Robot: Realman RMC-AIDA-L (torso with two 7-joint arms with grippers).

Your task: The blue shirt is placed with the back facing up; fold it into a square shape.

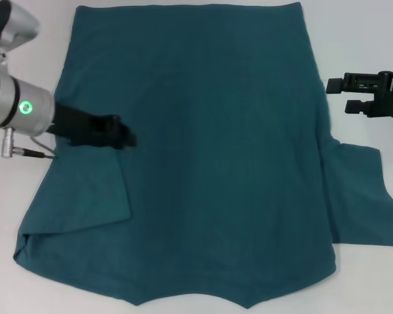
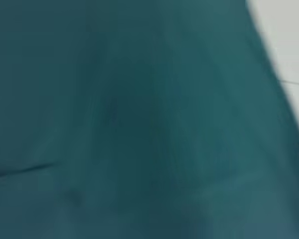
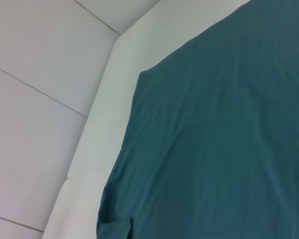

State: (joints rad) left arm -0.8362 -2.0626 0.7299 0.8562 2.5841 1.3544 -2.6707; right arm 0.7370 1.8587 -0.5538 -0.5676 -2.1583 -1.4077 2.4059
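Observation:
The blue shirt (image 1: 216, 163) lies flat on the white table, plain side up, with its hem at the far edge and its collar end at the near edge. Its left sleeve (image 1: 85, 190) is folded in over the body. Its right sleeve (image 1: 360, 196) lies spread out on the table. My left gripper (image 1: 122, 139) is low over the shirt's left part, just above the folded sleeve. The left wrist view is filled with shirt cloth (image 2: 139, 124). My right gripper (image 1: 344, 95) is open and empty over bare table, just right of the shirt's edge. The right wrist view shows the shirt (image 3: 229, 139).
The white table (image 1: 367, 39) shows bare on both sides of the shirt. The right wrist view shows the table's edge (image 3: 89, 149) and tiled floor (image 3: 40, 74) beyond it. The left arm's silver link (image 1: 19, 104) reaches in from the left edge.

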